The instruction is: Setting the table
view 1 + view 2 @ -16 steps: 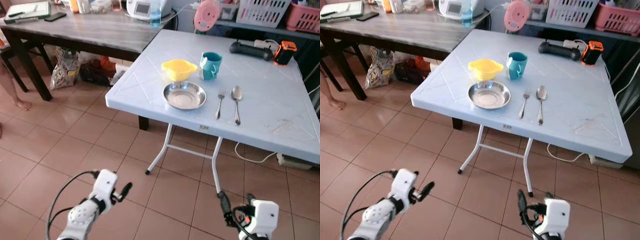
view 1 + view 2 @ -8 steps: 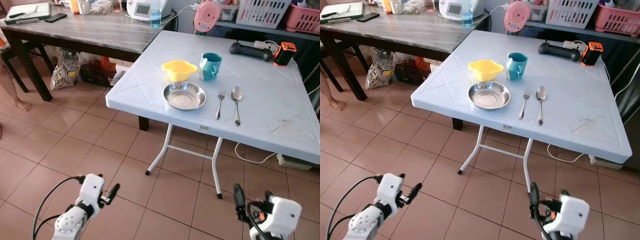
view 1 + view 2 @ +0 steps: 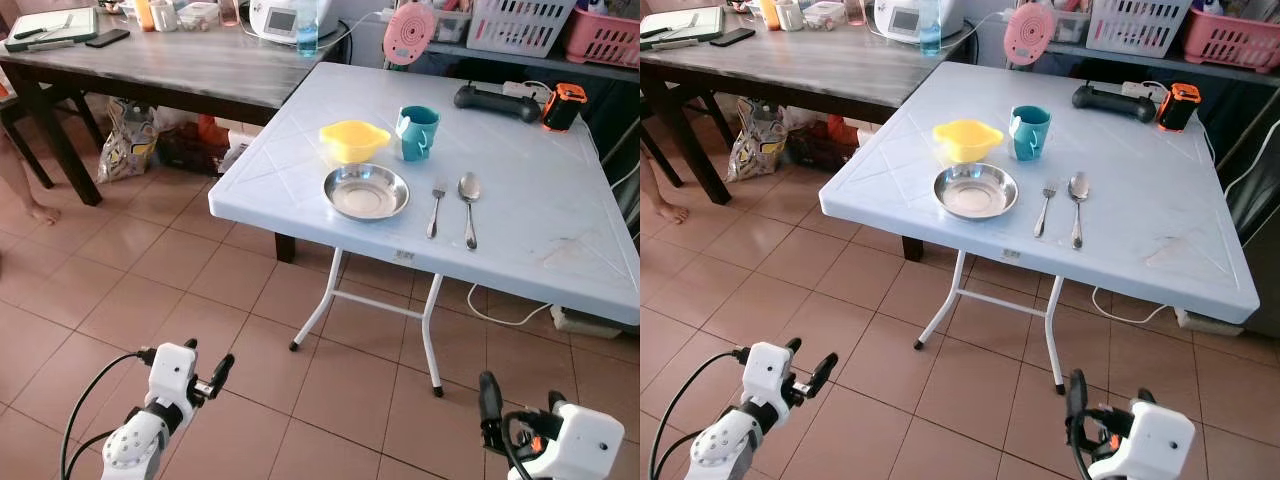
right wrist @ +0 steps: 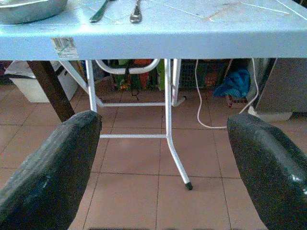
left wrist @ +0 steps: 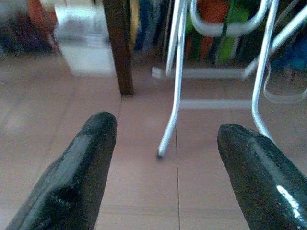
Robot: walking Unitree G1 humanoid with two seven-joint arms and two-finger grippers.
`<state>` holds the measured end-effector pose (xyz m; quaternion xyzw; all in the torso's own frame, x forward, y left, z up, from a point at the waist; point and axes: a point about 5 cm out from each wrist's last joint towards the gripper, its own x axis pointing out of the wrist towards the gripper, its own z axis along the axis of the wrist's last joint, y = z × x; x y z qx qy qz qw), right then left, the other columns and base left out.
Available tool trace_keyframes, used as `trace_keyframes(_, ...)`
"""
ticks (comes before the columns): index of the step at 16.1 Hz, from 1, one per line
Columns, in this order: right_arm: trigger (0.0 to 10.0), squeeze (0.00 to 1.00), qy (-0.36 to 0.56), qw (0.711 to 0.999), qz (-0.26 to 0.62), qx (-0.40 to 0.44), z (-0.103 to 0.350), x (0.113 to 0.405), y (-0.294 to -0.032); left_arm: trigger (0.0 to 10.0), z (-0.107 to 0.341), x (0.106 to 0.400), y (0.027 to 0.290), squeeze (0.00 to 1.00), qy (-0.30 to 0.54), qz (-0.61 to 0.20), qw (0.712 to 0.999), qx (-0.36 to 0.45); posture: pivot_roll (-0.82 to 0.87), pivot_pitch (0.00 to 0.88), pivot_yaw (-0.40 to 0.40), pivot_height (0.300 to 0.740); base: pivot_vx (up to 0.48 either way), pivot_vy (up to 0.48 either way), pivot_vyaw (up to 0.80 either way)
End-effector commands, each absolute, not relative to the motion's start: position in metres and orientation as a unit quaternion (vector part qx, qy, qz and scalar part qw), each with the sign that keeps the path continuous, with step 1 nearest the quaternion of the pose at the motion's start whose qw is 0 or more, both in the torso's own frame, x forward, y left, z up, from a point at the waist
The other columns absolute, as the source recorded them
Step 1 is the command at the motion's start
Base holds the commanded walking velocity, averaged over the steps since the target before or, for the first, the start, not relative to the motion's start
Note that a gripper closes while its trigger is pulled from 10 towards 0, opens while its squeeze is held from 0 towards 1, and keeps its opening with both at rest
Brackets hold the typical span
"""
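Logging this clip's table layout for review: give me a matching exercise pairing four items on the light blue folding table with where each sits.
Things:
1. round metal plate
2. yellow plastic bowl
3. teal ceramic mug
4. metal spoon

Places:
A. beside the metal fork, on the side away from the plate
B. nearest the table's front edge, left of the fork
C. directly behind the plate
D. right of the yellow bowl, behind the fork

Pairs: 1-B, 2-C, 3-D, 4-A
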<state>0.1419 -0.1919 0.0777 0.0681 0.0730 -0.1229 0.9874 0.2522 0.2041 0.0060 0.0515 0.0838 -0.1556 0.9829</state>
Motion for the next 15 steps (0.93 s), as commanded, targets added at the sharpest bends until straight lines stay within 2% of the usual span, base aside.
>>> trace_keyframes(1,10.0,0.00,0.076,0.989,-0.115,0.057,0.081,0.141,-0.191,10.0,0.063,0.286,0.172,0.00,-0.041,-0.189,0.979,0.058,0.04,0.054,0.009,0.740,0.000,0.000,0.00)
trace_keyframes(4,10.0,0.00,0.075,0.987,-0.141,0.015,0.085,0.144,-0.198,10.0,0.088,0.295,0.158,0.00,-0.104,-0.193,0.973,0.072,0.03,0.060,0.009,0.740,0.000,0.000,0.00)
trace_keyframes(5,10.0,0.00,0.067,0.988,-0.136,0.028,0.088,0.147,-0.197,10.0,0.098,0.294,0.151,0.00,-0.112,-0.206,0.969,0.075,0.03,0.060,0.008,0.740,0.000,0.000,0.00)
trace_keyframes(7,10.0,0.00,0.054,0.988,-0.139,0.026,0.093,0.148,-0.197,10.0,0.103,0.288,0.148,0.00,-0.098,-0.205,0.971,0.072,0.03,0.062,0.005,0.740,0.000,0.000,0.00)
trace_keyframes(10,10.0,0.00,0.065,0.989,-0.132,-0.025,0.094,0.148,-0.193,10.0,0.105,0.284,0.149,0.00,-0.086,-0.196,0.974,0.078,0.03,0.068,0.002,0.740,0.000,0.000,0.00)
trace_keyframes(15,10.0,0.00,0.038,0.987,-0.153,-0.034,0.103,0.159,-0.199,10.0,0.113,0.281,0.139,0.00,-0.065,-0.197,0.976,0.065,0.03,0.087,0.001,0.740,0.000,0.000,-0.10)
